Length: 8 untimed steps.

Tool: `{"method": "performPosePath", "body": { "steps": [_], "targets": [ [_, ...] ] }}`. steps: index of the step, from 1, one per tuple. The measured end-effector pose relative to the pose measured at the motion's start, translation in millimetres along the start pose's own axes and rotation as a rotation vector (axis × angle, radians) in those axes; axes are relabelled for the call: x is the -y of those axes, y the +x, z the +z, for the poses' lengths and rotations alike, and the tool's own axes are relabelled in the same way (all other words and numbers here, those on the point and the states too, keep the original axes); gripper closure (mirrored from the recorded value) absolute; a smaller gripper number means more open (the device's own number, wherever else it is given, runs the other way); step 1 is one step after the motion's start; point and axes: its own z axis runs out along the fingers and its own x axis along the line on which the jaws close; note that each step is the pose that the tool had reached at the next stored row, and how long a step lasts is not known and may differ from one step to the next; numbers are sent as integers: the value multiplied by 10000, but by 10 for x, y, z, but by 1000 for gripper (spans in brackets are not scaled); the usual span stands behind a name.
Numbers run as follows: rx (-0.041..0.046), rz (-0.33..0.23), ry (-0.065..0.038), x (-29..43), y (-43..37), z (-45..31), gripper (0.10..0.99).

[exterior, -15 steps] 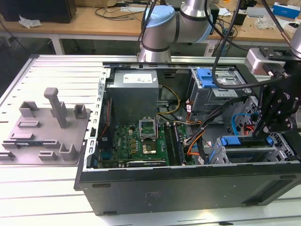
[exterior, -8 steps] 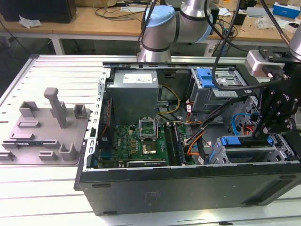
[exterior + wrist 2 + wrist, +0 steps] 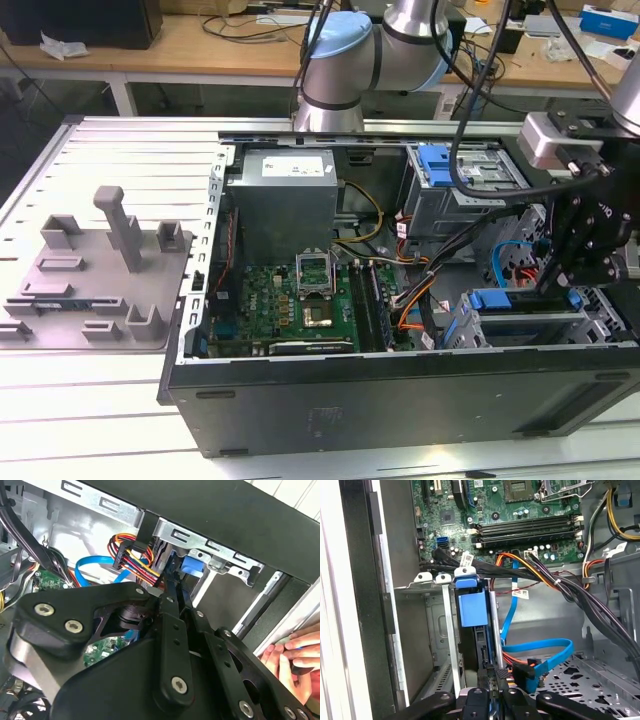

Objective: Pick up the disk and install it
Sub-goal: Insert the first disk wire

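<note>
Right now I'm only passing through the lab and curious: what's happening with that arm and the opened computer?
A robot arm is working inside an open computer case lying on its side. Its gripper is down at the drive bay near the case's front corner, on the exterior view's right, with the blue-framed disk standing edge-on in the bay slot just ahead of the fingertips. The disk looks at least partly slid in; whether it is fully seated is unclear. A person's hand rests just outside the case wall.
</note>
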Motion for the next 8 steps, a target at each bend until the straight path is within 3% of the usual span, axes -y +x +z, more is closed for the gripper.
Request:
{"method": "performPosePath", "body": {
  "steps": [5, 7, 8],
  "targets": [
    [29, -135, -1, -10, 6, 24, 906],
    [21, -145, 3, -10, 6, 17, 784],
    [25, -150, 3, -9, 7, 17, 784]
  ]
}}
